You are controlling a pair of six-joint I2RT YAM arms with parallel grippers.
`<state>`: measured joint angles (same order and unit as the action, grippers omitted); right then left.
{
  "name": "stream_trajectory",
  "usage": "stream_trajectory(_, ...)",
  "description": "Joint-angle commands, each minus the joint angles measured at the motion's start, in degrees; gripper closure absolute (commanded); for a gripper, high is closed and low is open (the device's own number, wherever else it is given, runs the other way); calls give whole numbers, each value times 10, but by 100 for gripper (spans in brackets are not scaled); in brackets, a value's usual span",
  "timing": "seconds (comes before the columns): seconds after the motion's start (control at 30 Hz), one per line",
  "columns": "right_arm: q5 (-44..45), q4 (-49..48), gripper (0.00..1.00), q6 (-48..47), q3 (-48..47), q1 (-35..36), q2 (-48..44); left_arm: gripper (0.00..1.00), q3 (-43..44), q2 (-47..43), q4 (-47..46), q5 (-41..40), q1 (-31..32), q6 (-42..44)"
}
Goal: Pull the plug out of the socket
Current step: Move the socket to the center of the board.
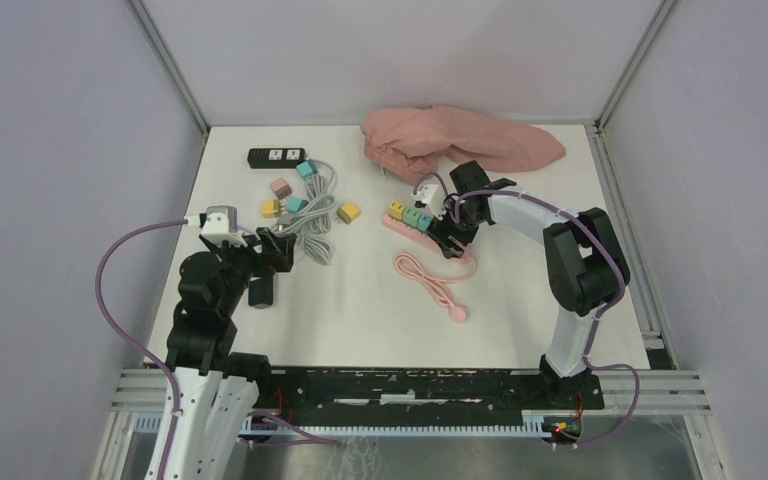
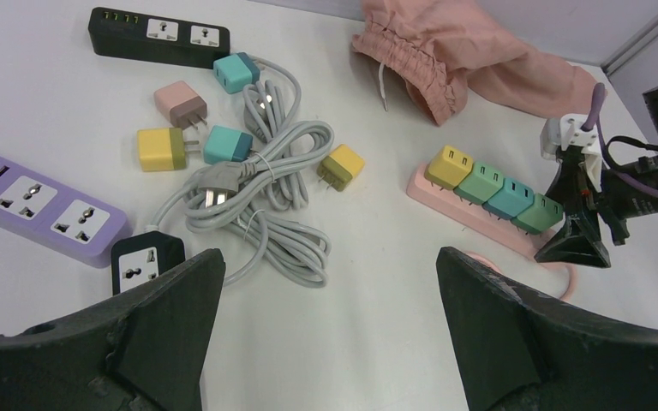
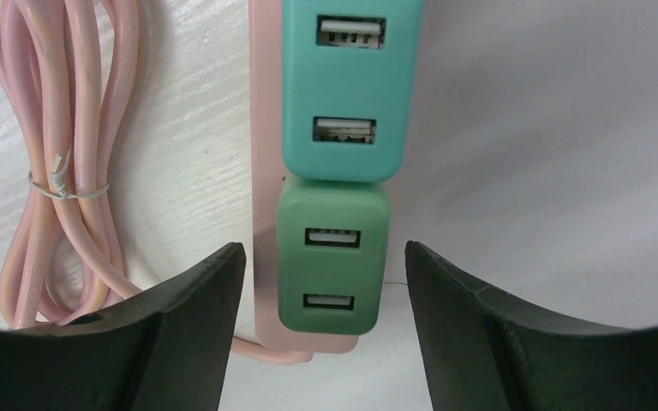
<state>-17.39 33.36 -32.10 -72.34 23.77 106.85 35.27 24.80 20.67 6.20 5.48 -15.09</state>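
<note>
Pink plastic socket strip [image 2: 478, 224]: one, on white bench [image 1: 360, 320], carrying four cube plugs [image 2: 486, 182]: one yellow, two green, one teal. My right claw [image 3: 326, 248]: spread, straddling the end green plug [image 3: 332, 257], touching neither side. My left claw [image 2: 330, 257]: spread wide, holding nothing.

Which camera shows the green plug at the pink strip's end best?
Right wrist: the green plug fills the centre, both USB ports visible, framed by the right end effector. Left wrist shows it small, from the side, beside that end effector. Top external mostly hides it under the arm.
</note>
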Motion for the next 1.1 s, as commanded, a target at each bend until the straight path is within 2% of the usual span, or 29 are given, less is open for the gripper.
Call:
stream_trajectory(0.0,15,10,28,-7,-29,10,11,0,3,-7,-29,10,-4,23)
stream_trajectory(0.17,9,17,38,-13,-31,11,16,0,2,-8,-29,12,-4,23)
stream_trajectory(0.37,-1,35,62,-33,-37,11,10,0,2,-9,-29,12,-4,23)
stream_trajectory(0.57,-42,55,72,-81,-30,-18,-28,0,2,-6,-30,14,-5,23)
stream_trajectory(0.67,-79,73,90,-119,-25,-45,-47,0,2,-3,-30,16,-5,23)
stream_trajectory(0.7,-89,77,93,-130,-21,-54,-55,0,2,-2,-30,16,-5,23)
stream_trajectory(0.93,-132,149,92,-280,-1,-93,-102,0,2,4,-30,17,-5,23)
stream_trajectory(1.07,-143,243,90,-446,10,-102,-119,0,2,8,-30,22,-5,23)
